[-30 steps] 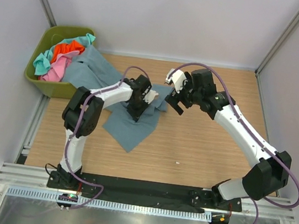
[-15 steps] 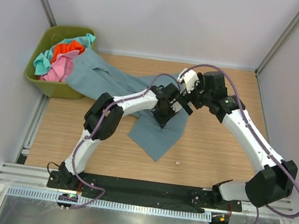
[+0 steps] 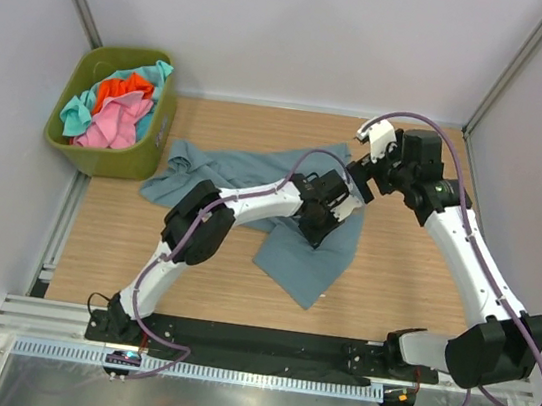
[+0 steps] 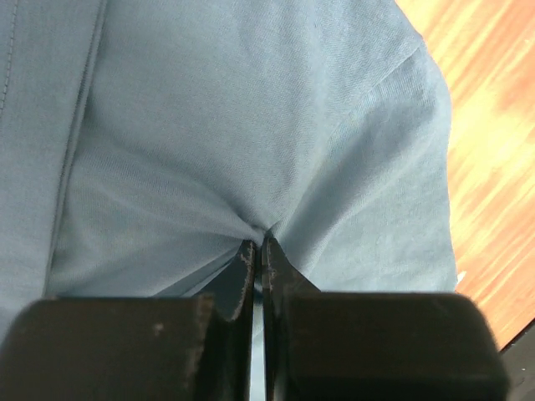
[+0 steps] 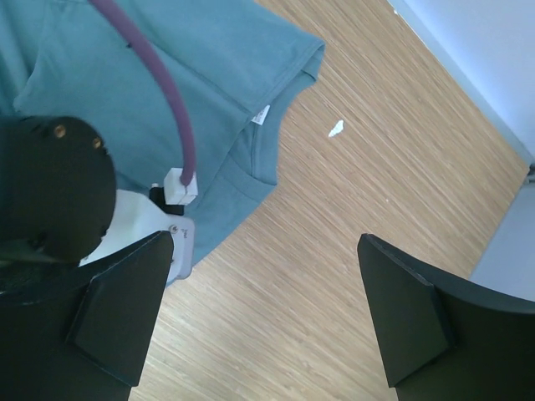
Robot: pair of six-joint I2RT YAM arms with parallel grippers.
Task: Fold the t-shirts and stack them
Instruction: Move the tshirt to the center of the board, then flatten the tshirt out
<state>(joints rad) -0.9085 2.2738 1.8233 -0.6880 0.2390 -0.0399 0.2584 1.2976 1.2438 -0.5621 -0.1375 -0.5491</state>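
Observation:
The slate-blue t-shirt (image 3: 307,269) lies rumpled across the middle of the wooden table, stretching from near the bin to the centre right. My left gripper (image 3: 321,220) is shut on a pinch of its cloth (image 4: 251,125), which puckers at the fingertips (image 4: 257,244). My right gripper (image 3: 366,176) hovers open and empty just beyond the shirt's right edge. In the right wrist view its fingers (image 5: 418,326) spread wide over bare wood, with the shirt's collar and label (image 5: 242,67) to the upper left. Pink (image 3: 110,125), orange-red (image 3: 125,90) and turquoise (image 3: 76,115) shirts lie bunched in the bin.
The olive-green bin (image 3: 106,158) stands at the back left corner of the table. A small white scrap (image 5: 335,128) lies on the wood near the collar. Walls close in the table on the left, back and right.
My left gripper has dragged the slate-blue shirt to the right, pulling it off the bin's rim onto the table. My right gripper has moved right and back, staying open.

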